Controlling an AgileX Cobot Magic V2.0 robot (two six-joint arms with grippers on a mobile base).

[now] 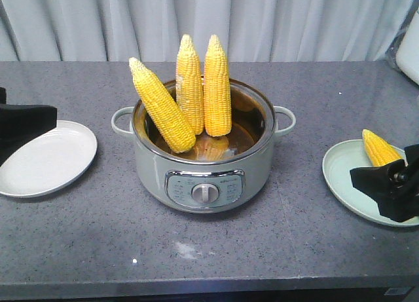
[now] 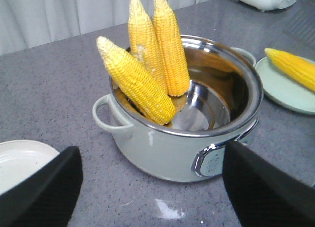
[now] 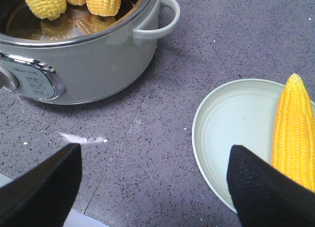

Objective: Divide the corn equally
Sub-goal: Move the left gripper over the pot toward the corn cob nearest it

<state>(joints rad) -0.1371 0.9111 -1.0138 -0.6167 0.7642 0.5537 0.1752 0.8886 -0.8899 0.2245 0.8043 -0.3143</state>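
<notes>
**Left tool open in front of a pot of three corn cobs; a fourth cob lies on the right-hand plate**

The left tool hangs low over the grey tabletop, its two black fingers spread wide with nothing between them. Just beside it, on its outer side, is a white plate with nothing on it. Ahead of it, near but not touching, a pale electric pot stands in the middle of the tabletop.

Three cobs stand in the pot, tips up. The leaning cob tilts out over the rim on the left tool's side. A second cob and a third cob stand nearly upright, pressed together against the back wall.

The right tool, also spread wide and holding nothing, hovers over the near edge of a pale green plate. A fourth cob lies flat there, just beside its right finger.

With one cob on the green plate and none on the white, the likely step is for the left tool to take a cob from the pot. The leaning cob looks the easiest to reach. A good grasp would close across its upper half, above the rim. The tool should then draw it out along its own slant, so the base clears the rim without toppling the other two. The cob is round and may roll, so it should be laid flat at the centre of the white plate.
</notes>
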